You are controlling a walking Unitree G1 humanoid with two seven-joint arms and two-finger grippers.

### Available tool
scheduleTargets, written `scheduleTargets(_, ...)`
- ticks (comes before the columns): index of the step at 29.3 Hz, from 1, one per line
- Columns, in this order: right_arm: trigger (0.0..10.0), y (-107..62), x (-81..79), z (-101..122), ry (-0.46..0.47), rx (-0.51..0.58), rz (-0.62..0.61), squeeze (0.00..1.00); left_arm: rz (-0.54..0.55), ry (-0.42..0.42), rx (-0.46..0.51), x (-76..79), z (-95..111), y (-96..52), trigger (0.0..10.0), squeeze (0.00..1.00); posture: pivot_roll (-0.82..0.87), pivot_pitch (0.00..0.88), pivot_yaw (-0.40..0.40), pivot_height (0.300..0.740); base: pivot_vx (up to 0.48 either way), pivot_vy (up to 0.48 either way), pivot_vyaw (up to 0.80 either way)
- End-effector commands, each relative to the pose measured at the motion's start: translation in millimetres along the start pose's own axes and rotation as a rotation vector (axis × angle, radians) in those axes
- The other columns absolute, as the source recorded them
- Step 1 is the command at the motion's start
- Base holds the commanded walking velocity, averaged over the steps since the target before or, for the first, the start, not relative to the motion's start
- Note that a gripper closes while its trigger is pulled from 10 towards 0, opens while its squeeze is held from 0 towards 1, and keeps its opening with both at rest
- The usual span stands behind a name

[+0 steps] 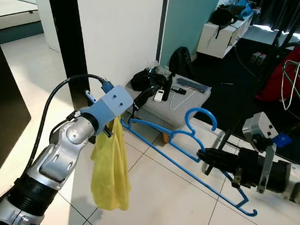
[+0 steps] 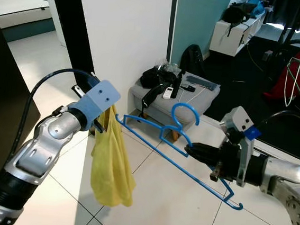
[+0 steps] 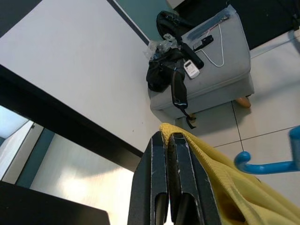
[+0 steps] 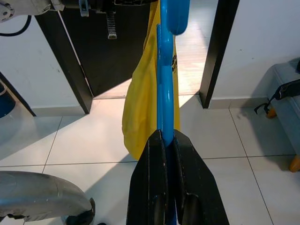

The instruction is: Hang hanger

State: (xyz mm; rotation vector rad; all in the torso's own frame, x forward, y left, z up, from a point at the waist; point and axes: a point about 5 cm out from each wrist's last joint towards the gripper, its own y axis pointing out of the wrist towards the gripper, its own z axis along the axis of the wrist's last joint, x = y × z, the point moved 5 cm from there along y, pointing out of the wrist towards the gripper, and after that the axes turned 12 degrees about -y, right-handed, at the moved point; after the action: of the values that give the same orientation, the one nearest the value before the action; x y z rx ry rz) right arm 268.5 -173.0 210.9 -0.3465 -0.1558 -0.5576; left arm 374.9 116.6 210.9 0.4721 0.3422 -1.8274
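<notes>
Gripping blue hanger (image 1: 189,148), yellow cloth (image 1: 110,167)

No text, label or number is legible anywhere.

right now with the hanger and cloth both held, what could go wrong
1. The right end effector pinches the blue hanger near its neck only, so the long frame could twist or slip as it moves.
2. The yellow cloth hangs from the left end effector by a small pinched edge and may drop.
3. The hanger's far end lies close to the cloth, so it might snag on it.
</notes>
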Motion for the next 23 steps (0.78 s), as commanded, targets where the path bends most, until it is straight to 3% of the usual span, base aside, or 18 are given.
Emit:
scheduleTargets(1,10.0,3.1,-3.3,1.6,0.013,0.010,0.018,0.00,-0.001,0.004,0.000,1.3,0.4,-1.5,10.0,0.00,-0.10,0.000,0.032,0.740,0.000,0.000,0.00)
scheduleTargets(15,10.0,2.6,-11.0,8.6,0.023,0.037,0.069,0.00,0.002,0.004,-0.002,1.5,1.0,-1.9,10.0,0.00,-0.10,0.000,0.031,0.740,0.000,0.000,0.00)
scheduleTargets(23,10.0,5.4,-7.3,6.6,0.019,0.029,0.045,0.00,-0.004,-0.001,0.007,4.3,4.3,-2.6,10.0,0.00,-0.10,0.000,0.027,0.740,0.000,0.000,0.00)
